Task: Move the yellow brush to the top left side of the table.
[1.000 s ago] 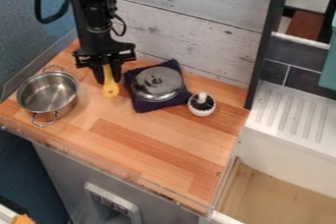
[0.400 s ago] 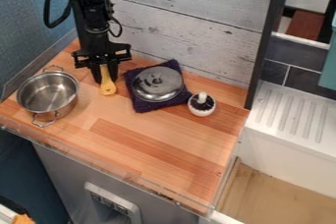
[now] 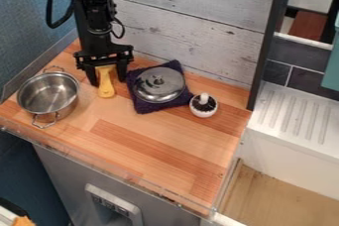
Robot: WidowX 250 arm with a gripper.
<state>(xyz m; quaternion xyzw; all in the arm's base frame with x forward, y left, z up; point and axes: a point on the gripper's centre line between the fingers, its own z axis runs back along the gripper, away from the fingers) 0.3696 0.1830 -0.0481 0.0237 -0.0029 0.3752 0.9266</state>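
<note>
The black gripper (image 3: 108,80) hangs low over the back left of the wooden table (image 3: 145,141), with its fingers spread apart. Between them is the yellow brush (image 3: 106,84), its wide end pointing toward the front and its other end under the gripper body. Gaps show on both sides of the brush, between it and the fingers.
A steel pot (image 3: 48,97) with two handles stands to the left of the gripper. Close on the right, a metal lid (image 3: 159,85) lies on a dark cloth (image 3: 147,106). Farther right is a small white pot (image 3: 203,110) with dark contents. A plank wall (image 3: 192,17) rises behind.
The gripper has shifted slightly left, and its fingers have opened away from the brush. The brush has moved a little to the left and now stands free between them.
</note>
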